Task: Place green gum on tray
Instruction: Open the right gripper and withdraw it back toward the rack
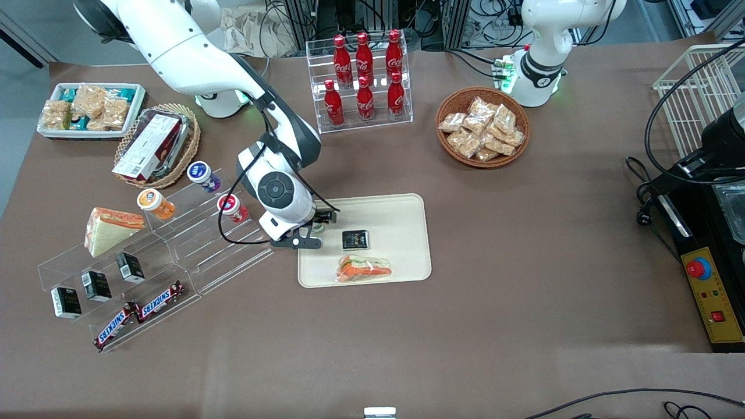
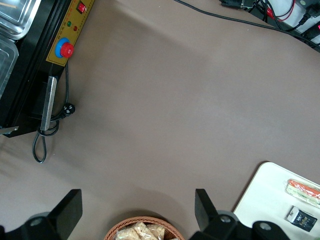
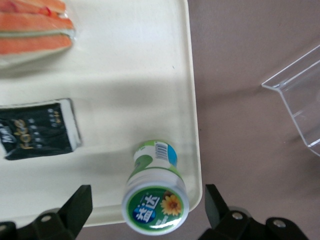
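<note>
The green gum (image 3: 155, 192) stands upright on the tray (image 3: 125, 75), close to the rim at the tray's corner nearest the acrylic shelf. Its white lid with the green label faces the wrist camera. My right gripper (image 3: 147, 196) hangs open above it, with one finger on each side of the bottle and a gap to both. In the front view the gripper (image 1: 318, 224) covers most of the gum (image 1: 318, 227) at the edge of the cream tray (image 1: 401, 215).
A black packet (image 1: 355, 239) and a wrapped sandwich (image 1: 365, 269) also lie on the tray. The clear stepped shelf (image 1: 192, 244) beside the tray holds orange-lidded (image 1: 154, 202), red-lidded (image 1: 231, 208) and purple-lidded (image 1: 202, 174) bottles. A cola rack (image 1: 364, 78) and a snack basket (image 1: 483, 127) stand farther from the front camera.
</note>
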`<state>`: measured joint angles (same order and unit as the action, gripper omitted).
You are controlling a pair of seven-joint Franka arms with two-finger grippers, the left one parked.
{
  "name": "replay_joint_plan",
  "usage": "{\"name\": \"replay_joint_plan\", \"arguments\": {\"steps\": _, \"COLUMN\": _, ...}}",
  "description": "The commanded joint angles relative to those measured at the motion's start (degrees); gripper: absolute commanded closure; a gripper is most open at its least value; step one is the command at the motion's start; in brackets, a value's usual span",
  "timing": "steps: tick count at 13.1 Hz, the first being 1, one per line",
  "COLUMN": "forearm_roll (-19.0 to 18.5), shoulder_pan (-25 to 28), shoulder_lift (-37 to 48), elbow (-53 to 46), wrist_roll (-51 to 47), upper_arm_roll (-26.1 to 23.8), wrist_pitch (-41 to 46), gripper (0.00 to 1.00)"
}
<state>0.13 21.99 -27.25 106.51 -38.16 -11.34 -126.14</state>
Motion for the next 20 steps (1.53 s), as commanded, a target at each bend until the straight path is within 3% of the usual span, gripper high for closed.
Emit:
{"name": "replay_joint_plan", "arguments": {"steps": 1, "forearm_roll": -1.10, "shoulder_pan": -0.37, "shoulder_lift": 5.08, "elbow": -0.25, "wrist_roll": 0.10, "upper_arm_roll": 0.18, "wrist_pitch": 4.32, "gripper": 0.00}}
{"name": "replay_joint_plan", "arguments": {"steps": 6, "forearm_roll": -1.01, "shoulder_pan": -4.49, "shoulder_lift": 11.77, "elbow": -4.90, "wrist_roll": 11.42, "upper_arm_roll": 0.62, "wrist_pitch": 14.93, "gripper": 0.00}}
{"name": "replay_joint_plan", "arguments": {"steps": 10, "forearm_roll": -0.75, "shoulder_pan": -7.04, "shoulder_lift": 13.09, "elbow": -14.30, "wrist_roll": 21.44, "upper_arm_roll": 4.83, "wrist_pitch": 29.00, "gripper": 0.00}}
{"name": "replay_joint_plan", "arguments": {"steps": 13, "forearm_roll": -0.66, "shoulder_pan": -10.63, "shoulder_lift": 17.21, "elbow": -14.40, "wrist_roll": 23.73, "upper_arm_roll": 5.98, "wrist_pitch": 30.60, "gripper": 0.00}}
{"name": "replay_joint_plan", "arguments": {"steps": 17, "forearm_roll": -0.31, "shoulder_pan": -21.00, "shoulder_lift": 21.17, "elbow": -13.88, "wrist_roll": 31.12, "upper_arm_roll": 6.07, "wrist_pitch": 31.31, "gripper": 0.00}}
{"name": "replay_joint_plan", "arguments": {"steps": 20, "forearm_roll": -0.66, "shoulder_pan": -25.67, "shoulder_lift": 22.15, "elbow": -13.79, "wrist_roll": 36.03, "upper_arm_roll": 6.16, "wrist_pitch": 31.40, "gripper": 0.00}}
